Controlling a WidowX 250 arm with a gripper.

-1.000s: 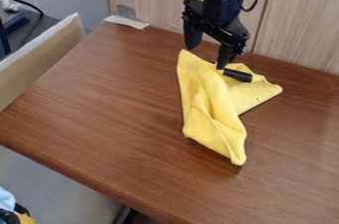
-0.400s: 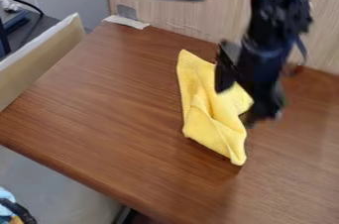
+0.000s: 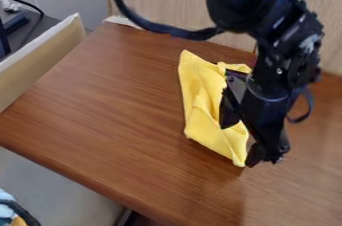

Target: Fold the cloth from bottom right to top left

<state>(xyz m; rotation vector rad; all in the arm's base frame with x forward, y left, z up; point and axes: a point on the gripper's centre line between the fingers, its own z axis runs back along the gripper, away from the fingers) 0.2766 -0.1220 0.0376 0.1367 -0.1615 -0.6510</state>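
Note:
The gripper (image 3: 239,141) hangs over the lower right part of the yellow cloth, its two fingers spread apart. One finger is above the cloth's middle right side, the other beside its bottom corner. The yellow cloth (image 3: 200,101) lies creased on the brown table, long from its pointed top to a narrow bottom corner. Arm and gripper cover the cloth's right side. Whether either finger touches the fabric, I cannot tell.
The wooden table (image 3: 100,115) extends left and in front of the cloth. Behind it stands a pale wood panel (image 3: 160,0), and a beige board (image 3: 47,57) runs along the left edge.
From the cloth's upper part, the gripper has moved down toward the bottom corner, and the arm now covers the right flap. The visible part of the cloth has kept its shape.

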